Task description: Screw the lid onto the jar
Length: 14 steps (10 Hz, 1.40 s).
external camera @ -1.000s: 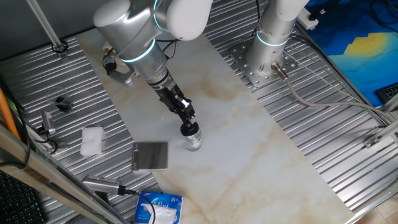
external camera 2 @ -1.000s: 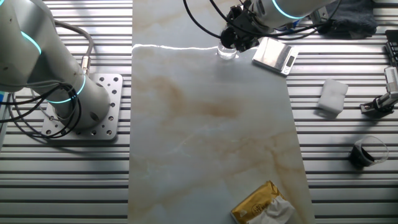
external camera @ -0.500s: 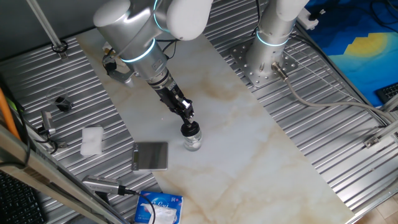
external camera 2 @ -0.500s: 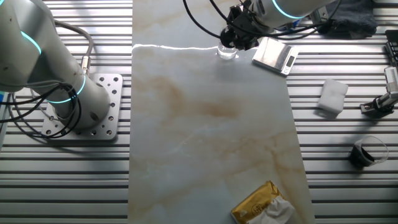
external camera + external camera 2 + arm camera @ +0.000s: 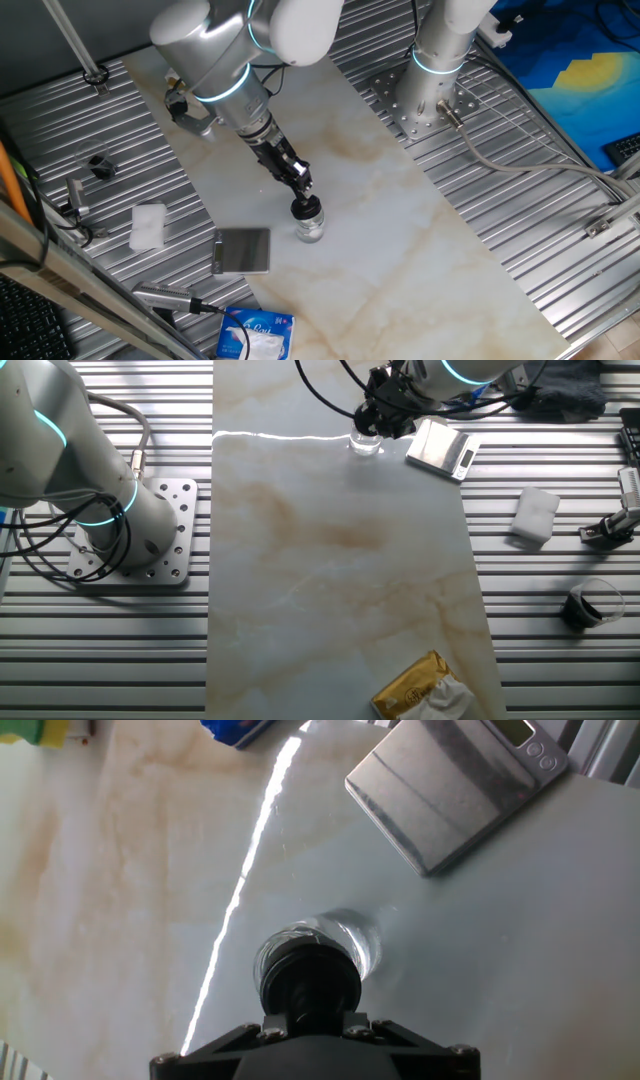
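Hand view: I see the black lid (image 5: pixel 308 982) seated on the clear jar (image 5: pixel 350 942), which stands on the marble tabletop (image 5: pixel 120 900) near the grey scale (image 5: pixel 450 790); whether my gripper (image 5: pixel 299 190) grips it, I cannot tell.

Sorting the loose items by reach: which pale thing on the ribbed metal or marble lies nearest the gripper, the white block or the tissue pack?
The blue tissue pack; the white block, left of the grey scale, lies farther from the gripper.

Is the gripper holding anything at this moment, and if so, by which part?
The gripper appears shut on the lid, gripping it from above as it sits on the jar; the contact itself is hidden.
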Tool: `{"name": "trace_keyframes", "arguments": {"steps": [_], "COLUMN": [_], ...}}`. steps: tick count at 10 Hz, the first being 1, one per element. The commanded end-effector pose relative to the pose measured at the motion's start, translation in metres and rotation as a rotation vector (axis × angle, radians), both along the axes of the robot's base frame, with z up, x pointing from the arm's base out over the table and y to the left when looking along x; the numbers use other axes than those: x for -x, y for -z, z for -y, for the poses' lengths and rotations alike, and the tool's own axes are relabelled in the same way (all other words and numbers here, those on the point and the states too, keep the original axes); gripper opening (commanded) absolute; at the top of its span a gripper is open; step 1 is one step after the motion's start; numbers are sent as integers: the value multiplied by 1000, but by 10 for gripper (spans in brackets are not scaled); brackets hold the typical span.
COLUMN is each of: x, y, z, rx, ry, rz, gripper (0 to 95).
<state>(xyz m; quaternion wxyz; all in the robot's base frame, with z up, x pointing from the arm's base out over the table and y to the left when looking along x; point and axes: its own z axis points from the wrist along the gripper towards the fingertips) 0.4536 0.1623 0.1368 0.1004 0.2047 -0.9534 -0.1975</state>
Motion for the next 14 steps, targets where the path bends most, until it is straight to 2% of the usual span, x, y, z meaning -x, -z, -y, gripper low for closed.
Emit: {"name": "trace_keyframes", "arguments": {"steps": [1,4,6,9,11,14], "x": [1,3,5,11,13,13], "y": [-3,-6,-8,-15,-17,-15], "z": [-1,-3,-7,-16,-20,-24], "rx": [36,93,117,179,227,273], "ry": [-4,15,40,67,83,118], "rz": [2,-5,-14,-21,-22,-17], "gripper": [0,0,0,0,0,0]}}
